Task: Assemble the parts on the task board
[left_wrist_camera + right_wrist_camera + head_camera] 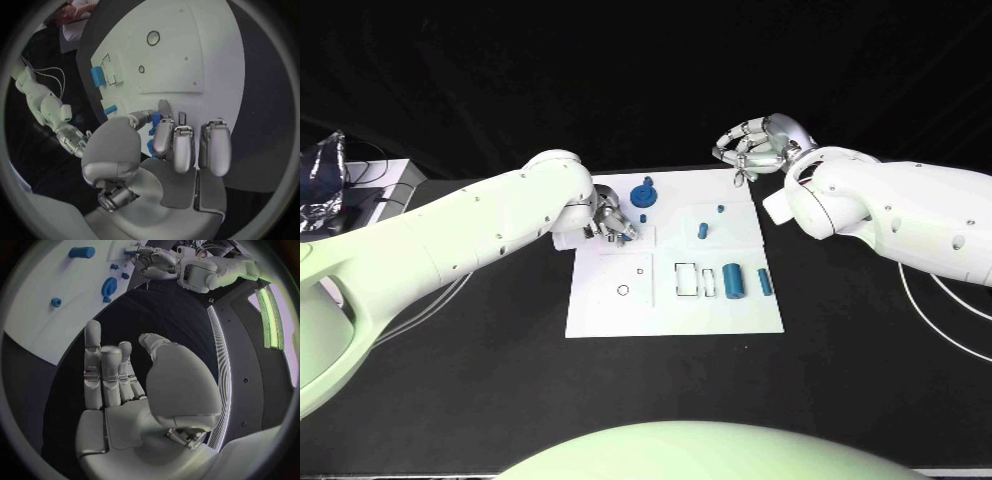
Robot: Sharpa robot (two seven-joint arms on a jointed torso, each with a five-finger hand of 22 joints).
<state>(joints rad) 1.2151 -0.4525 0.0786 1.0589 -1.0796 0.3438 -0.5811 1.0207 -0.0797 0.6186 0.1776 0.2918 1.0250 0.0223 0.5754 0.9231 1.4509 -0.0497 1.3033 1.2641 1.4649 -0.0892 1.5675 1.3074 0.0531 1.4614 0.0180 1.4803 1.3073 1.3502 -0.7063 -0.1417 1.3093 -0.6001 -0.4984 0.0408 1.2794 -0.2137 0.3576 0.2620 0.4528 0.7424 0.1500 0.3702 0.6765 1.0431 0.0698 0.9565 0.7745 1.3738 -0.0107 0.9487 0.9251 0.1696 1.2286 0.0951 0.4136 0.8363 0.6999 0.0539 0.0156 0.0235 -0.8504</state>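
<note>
The white task board [668, 305] lies in the middle of the table. My left hand [609, 222] is low over its far left part and pinches a small blue part [154, 120] between thumb and fingers; most of that part is hidden. A blue round part with a peg [643, 195] stands just beyond that hand. Two small blue parts [720, 209] [702, 230] sit at the far right of the board. Two blue cylinders [733, 280] [764, 281] lie at the right, beside a rectangular slot [685, 279]. My right hand [759, 145] hangs off the far right corner, holding nothing.
A round hole [622, 290] and a smaller hole [640, 270] mark the board's left half. A box with crumpled foil [326, 185] and cables stands at the table's far left. Black table [661, 390] lies bare in front of the board.
</note>
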